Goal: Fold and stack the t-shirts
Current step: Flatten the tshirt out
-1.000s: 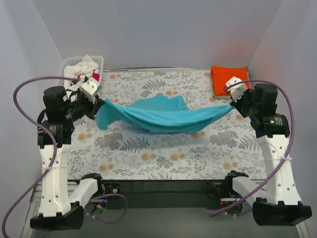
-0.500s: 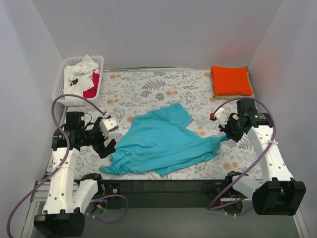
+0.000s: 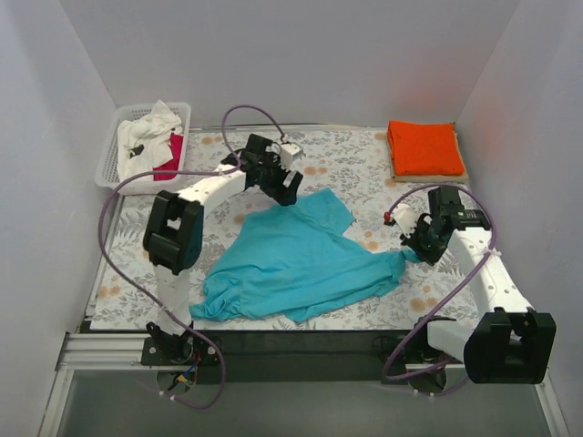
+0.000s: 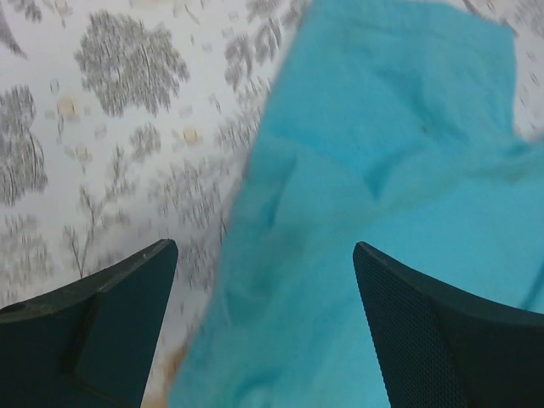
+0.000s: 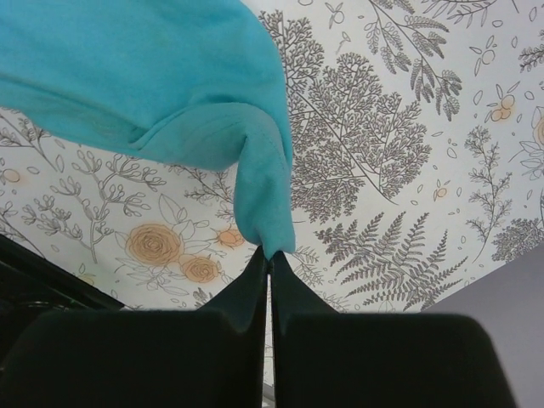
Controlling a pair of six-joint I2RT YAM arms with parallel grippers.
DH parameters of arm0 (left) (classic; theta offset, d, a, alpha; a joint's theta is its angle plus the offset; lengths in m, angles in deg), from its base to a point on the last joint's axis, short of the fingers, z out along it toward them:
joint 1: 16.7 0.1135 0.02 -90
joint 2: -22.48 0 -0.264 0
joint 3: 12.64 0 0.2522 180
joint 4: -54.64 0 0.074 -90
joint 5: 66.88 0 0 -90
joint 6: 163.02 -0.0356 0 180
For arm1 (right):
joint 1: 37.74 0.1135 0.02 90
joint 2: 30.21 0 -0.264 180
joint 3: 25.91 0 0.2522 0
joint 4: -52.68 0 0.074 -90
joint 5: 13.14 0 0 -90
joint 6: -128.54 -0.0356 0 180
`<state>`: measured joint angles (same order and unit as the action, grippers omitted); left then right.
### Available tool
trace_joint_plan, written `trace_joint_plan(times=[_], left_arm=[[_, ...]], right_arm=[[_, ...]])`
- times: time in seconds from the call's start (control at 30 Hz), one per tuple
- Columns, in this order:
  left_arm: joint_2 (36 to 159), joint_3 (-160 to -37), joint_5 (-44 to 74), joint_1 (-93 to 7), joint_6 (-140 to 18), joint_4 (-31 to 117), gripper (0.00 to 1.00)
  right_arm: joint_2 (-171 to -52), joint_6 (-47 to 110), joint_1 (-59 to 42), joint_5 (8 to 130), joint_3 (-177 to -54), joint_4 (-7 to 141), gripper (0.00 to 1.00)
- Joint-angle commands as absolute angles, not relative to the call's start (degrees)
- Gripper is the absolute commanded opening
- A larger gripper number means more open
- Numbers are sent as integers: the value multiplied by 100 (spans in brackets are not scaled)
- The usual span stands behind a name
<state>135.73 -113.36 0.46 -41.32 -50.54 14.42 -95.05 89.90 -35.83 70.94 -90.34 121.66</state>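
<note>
A white lattice basket (image 3: pixel 109 166) sits far left on the floral table (image 3: pixel 351 157).

Plain white matte walls (image 3: pixel 291 64) enclose the workspace on three sides; the flat table with a white floral-print cover (image 3: pixel 351 155) fills the base of the enclosure; a black strip (image 3: pixel 301 344) edges its near side; lighting appears even and diffuse.

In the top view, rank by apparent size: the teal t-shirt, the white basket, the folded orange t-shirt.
1. teal t-shirt, spread out, clearly the largest.
2. white basket, in the far left corner.
3. folded orange t-shirt, in the far right corner, noticeably smaller than the basket.
</note>
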Motion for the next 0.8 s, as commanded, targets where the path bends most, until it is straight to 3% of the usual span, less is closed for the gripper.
trace_joint_plan(times=[0.0,0.17,0.43,0.5,0.63,0.73,0.77], left_arm=[[14190,-12366,685,-4333,-4524,2084,79],[15149,-13002,686,-4535,-4218,2408,79],[15423,-12924,54,-4799,-3927,2917,74],[15423,-12801,18,-4817,-3848,3015,70],[15555,-12748,97,-4817,-3769,3016,50],[15511,-12537,-43,-4825,-3716,3094,42],[15493,-12493,-78,-4826,-3690,3121,32]], right_arm=[[-9595,8847,-3607,7307,-9144,11681,1],[-9736,8794,-3607,7518,-9196,11347,1],[-10148,8723,-3607,7641,-9337,11013,1],[-10219,8723,-3607,7642,-9372,10846,1],[-10491,8758,-3607,7659,-9469,10600,1],[-10641,8785,-3607,7659,-9609,10538,1],[-10650,8785,-3607,7659,-9653,10529,1]])
